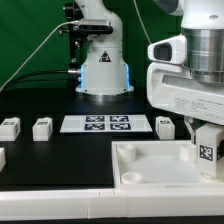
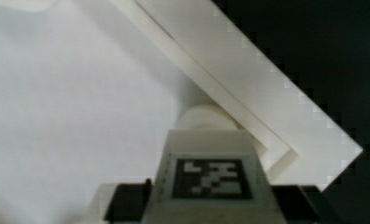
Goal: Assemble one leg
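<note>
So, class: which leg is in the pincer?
The leg at the exterior view's far right, held upright at the tray's corner; others rest on the table.

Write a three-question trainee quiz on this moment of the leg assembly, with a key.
1. True or false: the small white blocky plastic leg with a black-and-white tag sits between the fingers of the white two-finger gripper.
2. How many tags does the thin flat white marker board carry? A: two. B: four. C: six.
3. Fill in: the wrist view shows the gripped leg next to a ____ of the large white tray-like plastic piece.

Key: 1 true; 2 B; 3 corner.
</note>
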Controlling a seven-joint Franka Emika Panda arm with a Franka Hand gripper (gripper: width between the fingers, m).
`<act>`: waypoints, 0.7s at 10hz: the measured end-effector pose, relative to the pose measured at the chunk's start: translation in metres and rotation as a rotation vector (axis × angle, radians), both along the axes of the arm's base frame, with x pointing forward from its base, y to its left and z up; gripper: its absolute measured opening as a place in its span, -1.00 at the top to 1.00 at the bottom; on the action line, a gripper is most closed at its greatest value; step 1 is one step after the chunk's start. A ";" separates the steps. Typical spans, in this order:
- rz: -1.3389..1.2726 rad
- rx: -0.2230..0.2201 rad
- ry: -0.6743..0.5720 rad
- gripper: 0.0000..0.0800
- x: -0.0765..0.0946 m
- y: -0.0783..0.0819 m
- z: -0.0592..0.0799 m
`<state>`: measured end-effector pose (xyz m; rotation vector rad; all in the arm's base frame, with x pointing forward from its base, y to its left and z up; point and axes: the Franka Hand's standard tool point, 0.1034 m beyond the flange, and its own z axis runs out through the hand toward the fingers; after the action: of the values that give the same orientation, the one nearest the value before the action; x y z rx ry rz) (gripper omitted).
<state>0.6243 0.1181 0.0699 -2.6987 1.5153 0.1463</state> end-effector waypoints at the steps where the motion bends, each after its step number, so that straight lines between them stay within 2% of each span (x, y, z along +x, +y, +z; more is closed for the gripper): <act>1: -0.126 -0.005 0.011 0.27 0.000 0.001 0.000; 6: -0.689 -0.024 0.068 0.27 -0.001 0.003 -0.002; 7: -0.672 -0.023 0.067 0.27 -0.002 0.003 -0.002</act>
<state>0.6227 0.1216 0.0678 -2.0580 2.3396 0.1881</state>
